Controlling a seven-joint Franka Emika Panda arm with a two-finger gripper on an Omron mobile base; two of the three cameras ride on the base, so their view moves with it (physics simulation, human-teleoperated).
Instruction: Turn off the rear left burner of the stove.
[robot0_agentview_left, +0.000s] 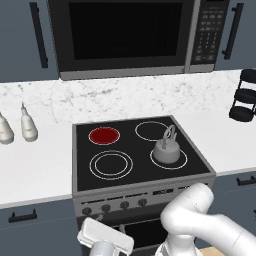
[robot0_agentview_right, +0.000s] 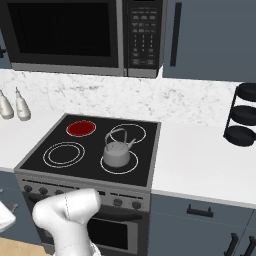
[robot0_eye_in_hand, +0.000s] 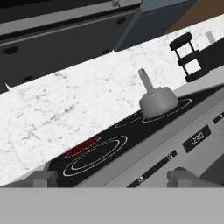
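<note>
left base view: the rear left burner (robot0_agentview_left: 104, 135) glows red at centre-left on the stove (robot0_agentview_left: 195, 165); the approach step is in hand, and next a knob on the front panel, which one unclear, needs reaching. hand view: the gripper (robot0_eye_in_hand: 113, 178) at the bottom edge is spread wide, holding nothing.

Bare stove front (robot0_agentview_left: 150, 192); kettle (robot0_agentview_left: 166, 149) well behind knobs (robot0_agentview_left: 115, 205).
</note>
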